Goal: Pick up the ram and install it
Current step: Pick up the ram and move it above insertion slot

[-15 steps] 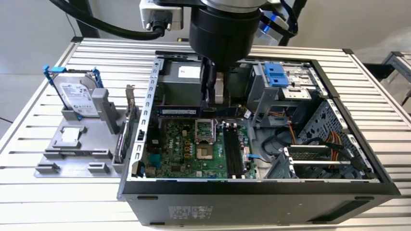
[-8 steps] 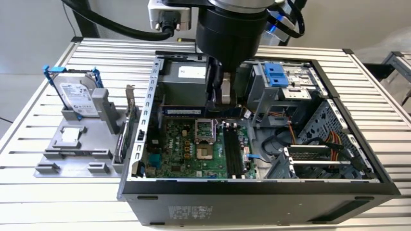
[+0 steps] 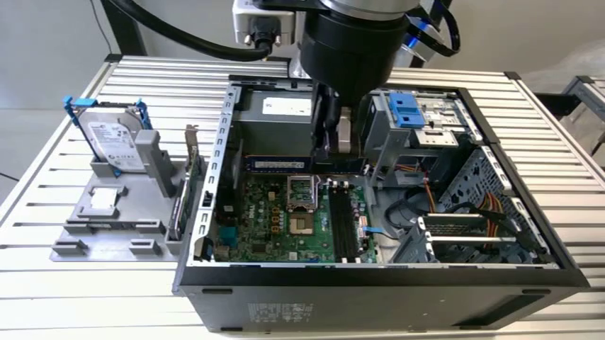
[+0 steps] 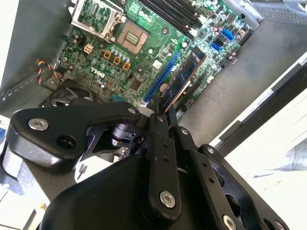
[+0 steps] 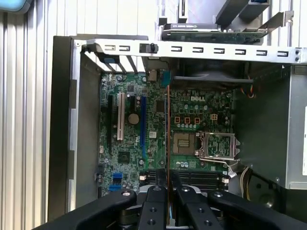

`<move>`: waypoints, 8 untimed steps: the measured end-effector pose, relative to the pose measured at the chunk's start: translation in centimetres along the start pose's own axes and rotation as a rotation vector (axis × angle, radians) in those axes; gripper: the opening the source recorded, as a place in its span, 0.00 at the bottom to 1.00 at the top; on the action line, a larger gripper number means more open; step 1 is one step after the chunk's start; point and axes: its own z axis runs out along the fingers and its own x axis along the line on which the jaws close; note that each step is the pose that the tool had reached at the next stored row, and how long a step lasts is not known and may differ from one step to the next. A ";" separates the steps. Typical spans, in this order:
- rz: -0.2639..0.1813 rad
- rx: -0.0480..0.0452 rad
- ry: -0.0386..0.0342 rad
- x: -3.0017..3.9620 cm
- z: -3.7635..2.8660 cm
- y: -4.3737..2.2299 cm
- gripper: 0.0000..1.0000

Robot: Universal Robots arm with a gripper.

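Observation:
My gripper [image 3: 322,163] reaches down into the open computer case [image 3: 203,212] and is shut on the ram [image 3: 275,164]. The ram is a thin stick that juts from the fingers toward the exterior view's left. It shows flat-on as the ram [image 4: 185,74] in the second wrist view, beyond the gripper [image 4: 160,109]. In the first wrist view the ram [image 5: 168,124] is a thin edge-on line rising from the gripper [image 5: 168,194]. It hangs above the green motherboard [image 3: 274,219], crosswise to the black memory slots [image 3: 345,223].
Outside the case, at the exterior view's left, a grey holder [image 3: 113,212] carries a hard drive [image 3: 112,142] and an upright card [image 3: 194,177]. Inside the case are the power supply [image 3: 274,117], the drive cage [image 3: 416,120] and orange cables [image 3: 492,212].

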 end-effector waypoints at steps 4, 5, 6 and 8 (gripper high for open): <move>0.000 -0.0004 0.0001 0.00 -0.03 -0.48 0.00; 0.000 -0.0004 0.0001 0.00 -0.03 -0.59 0.00; 0.000 -0.0006 0.0001 0.00 -0.04 -0.71 0.00; 0.000 -0.0006 0.0000 0.00 -0.05 -0.94 0.00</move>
